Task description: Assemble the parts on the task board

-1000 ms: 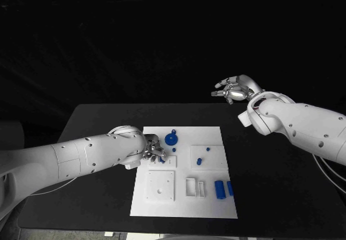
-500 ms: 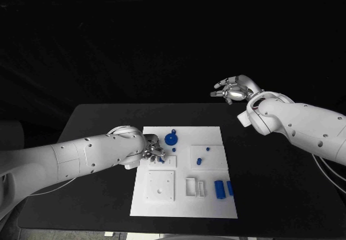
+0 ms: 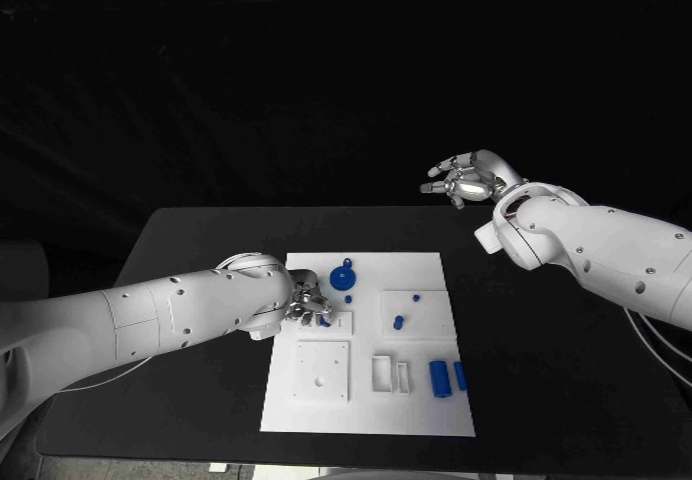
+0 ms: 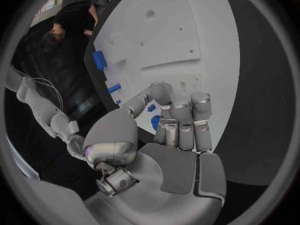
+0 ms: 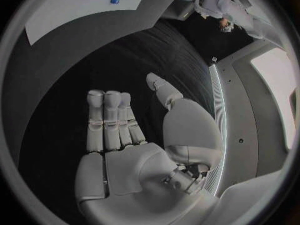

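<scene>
Left hand (image 3: 307, 308) fingers unmoved, curled over task board (image 3: 369, 400), grip unclear, right hand (image 3: 464, 180) unchanged, spread, empty

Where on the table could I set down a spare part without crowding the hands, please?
The black table lies bare right of the task board, and also beyond its far edge. The board's left side is crowded: the left hand works there among the blue parts.

L hand (image 3: 306, 308) low, fingers curled together; R hand (image 3: 464, 180) raised, fingers apart, empty.
</scene>
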Available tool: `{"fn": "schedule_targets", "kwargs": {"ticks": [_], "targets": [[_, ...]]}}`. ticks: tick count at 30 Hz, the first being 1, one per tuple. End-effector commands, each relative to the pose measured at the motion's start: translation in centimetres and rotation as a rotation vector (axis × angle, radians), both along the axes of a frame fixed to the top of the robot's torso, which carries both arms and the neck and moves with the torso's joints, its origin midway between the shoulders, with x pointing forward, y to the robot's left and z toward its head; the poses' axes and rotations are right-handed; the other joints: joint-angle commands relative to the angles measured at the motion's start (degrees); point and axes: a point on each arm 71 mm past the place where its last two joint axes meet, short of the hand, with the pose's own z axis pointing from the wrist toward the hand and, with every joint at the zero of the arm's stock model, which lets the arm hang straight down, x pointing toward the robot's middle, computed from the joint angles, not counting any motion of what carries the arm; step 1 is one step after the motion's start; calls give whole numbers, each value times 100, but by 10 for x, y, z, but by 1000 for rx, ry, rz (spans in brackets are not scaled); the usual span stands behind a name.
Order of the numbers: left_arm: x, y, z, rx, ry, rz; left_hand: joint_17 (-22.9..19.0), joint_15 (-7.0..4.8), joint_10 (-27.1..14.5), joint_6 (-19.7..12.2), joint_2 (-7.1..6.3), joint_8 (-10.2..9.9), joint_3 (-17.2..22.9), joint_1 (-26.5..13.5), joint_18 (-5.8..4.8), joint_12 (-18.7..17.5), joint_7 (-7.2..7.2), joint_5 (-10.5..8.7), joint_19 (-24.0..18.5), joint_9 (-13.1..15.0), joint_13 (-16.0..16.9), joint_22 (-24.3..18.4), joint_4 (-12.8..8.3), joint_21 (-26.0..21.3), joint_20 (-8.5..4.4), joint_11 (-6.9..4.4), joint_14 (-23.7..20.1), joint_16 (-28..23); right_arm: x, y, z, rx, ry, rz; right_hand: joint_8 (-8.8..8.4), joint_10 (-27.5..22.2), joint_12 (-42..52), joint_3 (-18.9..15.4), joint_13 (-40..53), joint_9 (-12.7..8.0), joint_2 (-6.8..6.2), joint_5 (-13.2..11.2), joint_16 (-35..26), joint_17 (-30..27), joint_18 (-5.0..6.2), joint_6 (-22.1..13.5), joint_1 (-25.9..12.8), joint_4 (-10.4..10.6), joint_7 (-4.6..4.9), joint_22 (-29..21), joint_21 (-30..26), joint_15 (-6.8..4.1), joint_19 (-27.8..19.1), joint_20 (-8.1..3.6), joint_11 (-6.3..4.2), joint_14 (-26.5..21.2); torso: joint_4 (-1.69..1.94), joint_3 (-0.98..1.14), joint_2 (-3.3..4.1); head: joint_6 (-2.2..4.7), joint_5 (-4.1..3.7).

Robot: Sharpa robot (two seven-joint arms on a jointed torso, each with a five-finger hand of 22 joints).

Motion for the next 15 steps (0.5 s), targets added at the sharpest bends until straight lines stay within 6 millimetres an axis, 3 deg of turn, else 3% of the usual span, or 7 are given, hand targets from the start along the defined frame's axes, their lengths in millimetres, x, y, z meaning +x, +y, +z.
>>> {"fn": "schedule_targets", "kwargs": {"ticks": [1,15], "targets": [[-1,-3,0,-10,6,-13,-9,-224,-50,792,64,38,31,16,108,26,-432,34,20,8,8,92,7,36,-581,-46,161,40,0,2,0,-1,3,18,21,-38,35,-18,-8,5,51,24,-13,-8,418,9,9,-15,47,10,-20,10,-14,37,-1,-45,-2,-1,1,14,-2],[1,2,-1,0,10,-3,-17,-224,-55,790,64,35,33,7,109,35,-432,19,17,14,7,91,6,41,-579,-46,158,47,0,3,0,-1,5,19,22,-44,46,-22,-25,5,63,25,-10,-15,418,10,13,-31,47,15,-26,9,-14,38,-1,-49,-1,4,2,-4,-3]]}}
